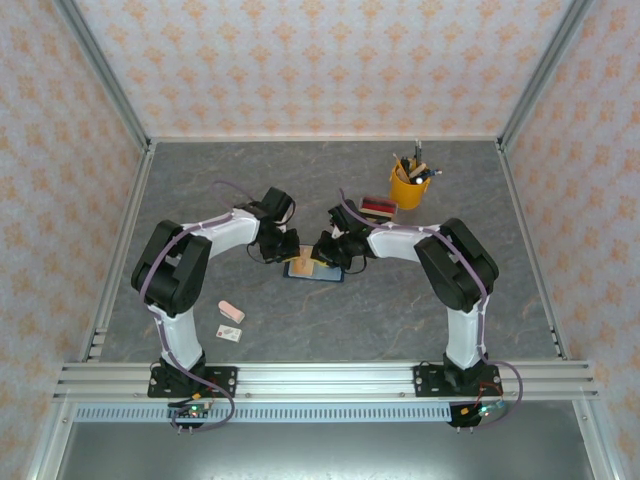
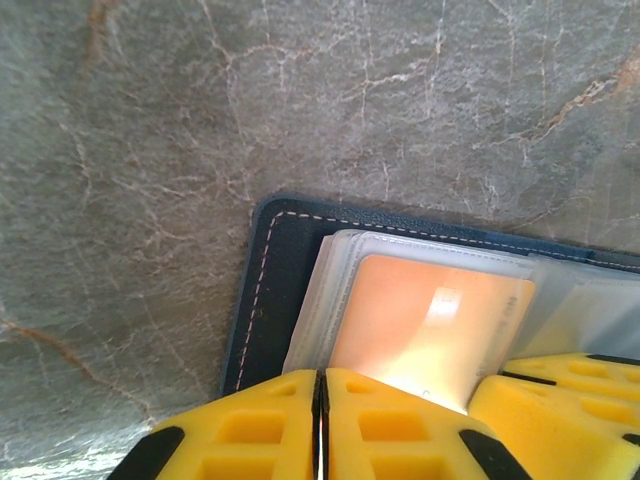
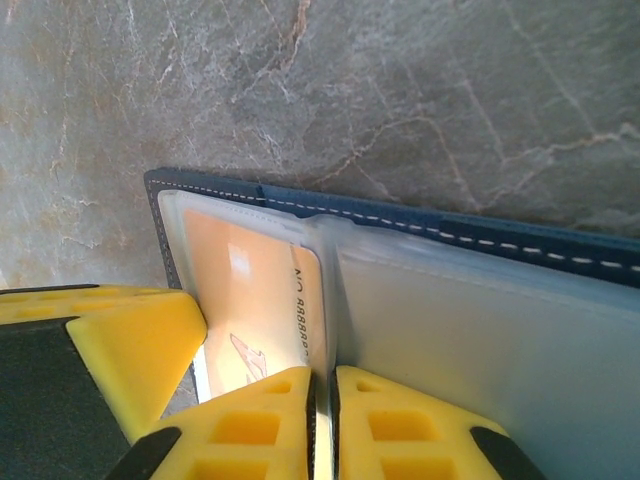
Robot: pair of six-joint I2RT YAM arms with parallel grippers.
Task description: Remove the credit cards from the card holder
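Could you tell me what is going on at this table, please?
The left tool and the right tool are both shut, down over the open card holder lying on the table. An orange credit card sits inside a clear sleeve, not yet pulled out.

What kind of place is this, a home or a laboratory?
Probably a robot test booth in a laboratory, not a home: aluminium frame rails edge a grey marbled table, and patterned panels wall it in.

Navy card holder point(image 1: 313, 270) lies open, orange credit card point(image 2: 430, 320) in its sleeve.
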